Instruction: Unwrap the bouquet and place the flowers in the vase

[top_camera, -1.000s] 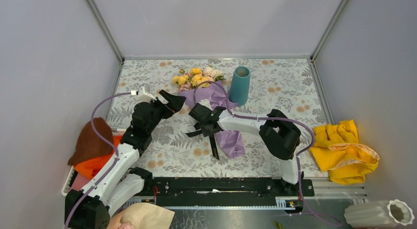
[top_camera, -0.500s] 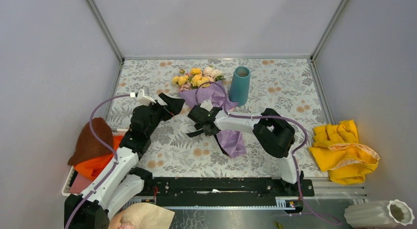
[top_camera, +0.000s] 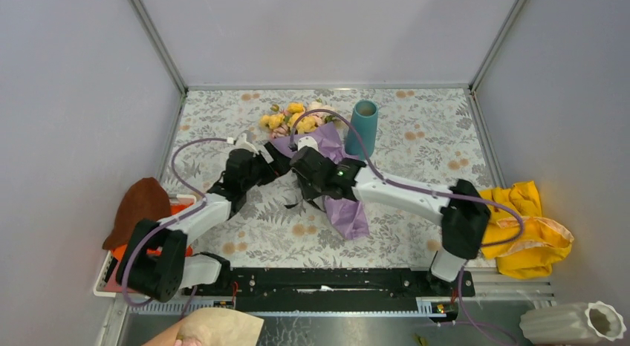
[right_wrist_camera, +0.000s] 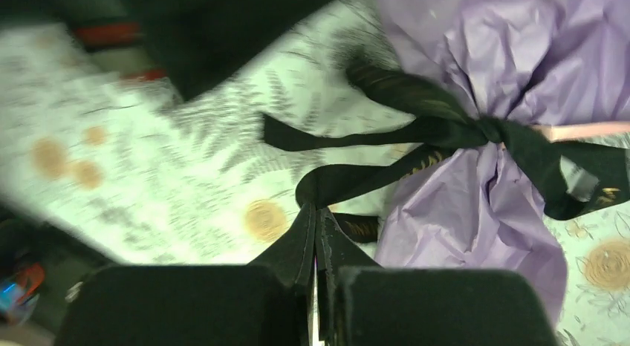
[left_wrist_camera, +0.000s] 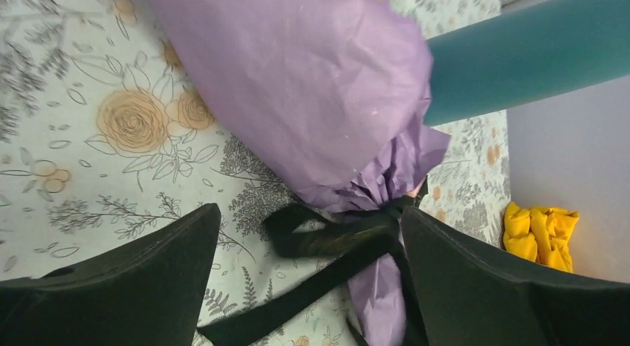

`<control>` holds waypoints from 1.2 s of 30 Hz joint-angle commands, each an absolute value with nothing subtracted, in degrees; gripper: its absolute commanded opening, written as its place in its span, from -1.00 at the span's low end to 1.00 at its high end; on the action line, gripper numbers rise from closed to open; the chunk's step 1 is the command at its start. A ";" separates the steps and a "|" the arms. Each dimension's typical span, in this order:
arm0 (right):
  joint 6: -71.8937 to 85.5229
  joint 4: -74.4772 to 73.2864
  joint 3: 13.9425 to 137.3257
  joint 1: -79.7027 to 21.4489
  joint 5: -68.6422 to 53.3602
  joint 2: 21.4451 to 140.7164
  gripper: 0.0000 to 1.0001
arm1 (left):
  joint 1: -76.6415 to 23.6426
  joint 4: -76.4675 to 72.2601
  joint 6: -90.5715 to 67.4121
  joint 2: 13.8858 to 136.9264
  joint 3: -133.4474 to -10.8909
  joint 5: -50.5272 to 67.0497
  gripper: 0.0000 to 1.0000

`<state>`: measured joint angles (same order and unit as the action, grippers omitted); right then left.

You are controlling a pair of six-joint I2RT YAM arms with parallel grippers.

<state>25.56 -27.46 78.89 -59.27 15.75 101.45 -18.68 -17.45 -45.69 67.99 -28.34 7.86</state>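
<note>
The bouquet (top_camera: 327,144) lies on the floral tablecloth, a lilac paper cone (left_wrist_camera: 297,86) with yellow and pink flowers (top_camera: 293,119) at its far end. A black ribbon (right_wrist_camera: 446,127) ties its neck. The teal vase (top_camera: 364,127) stands upright just right of the blooms and crosses the top of the left wrist view (left_wrist_camera: 520,56). My right gripper (right_wrist_camera: 316,209) is shut on a tail of the ribbon near the knot (top_camera: 303,184). My left gripper (left_wrist_camera: 310,212) is open, its fingers either side of the ribbon's bow (left_wrist_camera: 334,238), above the bouquet's neck (top_camera: 278,157).
A crumpled yellow cloth (top_camera: 524,227) lies at the right edge. Brown and orange cloths (top_camera: 141,212) sit in a tray at the left. A white ribbed vase (top_camera: 576,324) lies off the table at the near right. A black rail (top_camera: 334,281) runs along the near edge.
My right gripper has shut on the ribbon tail and shifted farther back along the bouquet, its elbow swinging right. My left arm has come down toward the bouquet's neck, still open.
</note>
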 commanded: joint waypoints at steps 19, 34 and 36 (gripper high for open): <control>12.09 -15.81 89.90 -63.46 -7.60 85.47 -1.00 | -22.81 -16.69 -46.51 77.53 -34.99 5.85 0.96; 6.47 -15.25 89.29 -63.41 8.21 85.12 -0.87 | -24.87 -6.29 -45.91 76.10 -38.23 0.48 0.97; 8.97 -16.18 87.30 -63.45 10.20 85.40 -0.81 | -24.87 -1.66 -44.03 74.91 -38.60 0.21 0.97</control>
